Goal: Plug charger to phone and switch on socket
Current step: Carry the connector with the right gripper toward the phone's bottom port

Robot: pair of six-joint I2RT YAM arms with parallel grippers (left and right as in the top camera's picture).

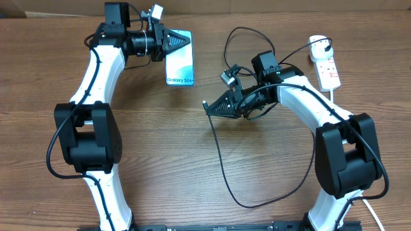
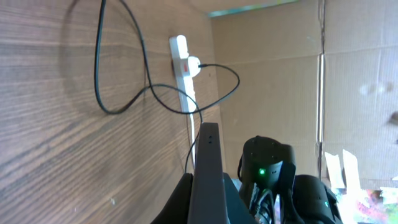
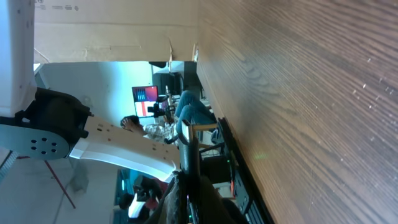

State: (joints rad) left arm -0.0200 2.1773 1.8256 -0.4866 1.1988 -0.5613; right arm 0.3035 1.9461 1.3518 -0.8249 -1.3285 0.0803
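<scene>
The phone (image 1: pixel 180 67), with a light blue "Galaxy S24" screen, is at the back left. My left gripper (image 1: pixel 186 40) is shut on its far end. In the left wrist view the phone's dark edge (image 2: pixel 208 162) runs up between the jaws (image 2: pixel 208 190). My right gripper (image 1: pixel 207 106) is at mid-table, shut on the tip end of the thin black charger cable (image 1: pixel 221 168). The tip (image 3: pixel 188 146) stands out between the fingers (image 3: pixel 188 180). The white socket (image 1: pixel 327 69) lies at the back right with the charger's plug in it. It also shows in the left wrist view (image 2: pixel 180 62).
The black cable loops over the table in front of the right arm and again behind it, near the socket. A thick white cord (image 1: pixel 369 208) runs off at the front right. A cardboard wall (image 2: pixel 280 74) stands behind the table.
</scene>
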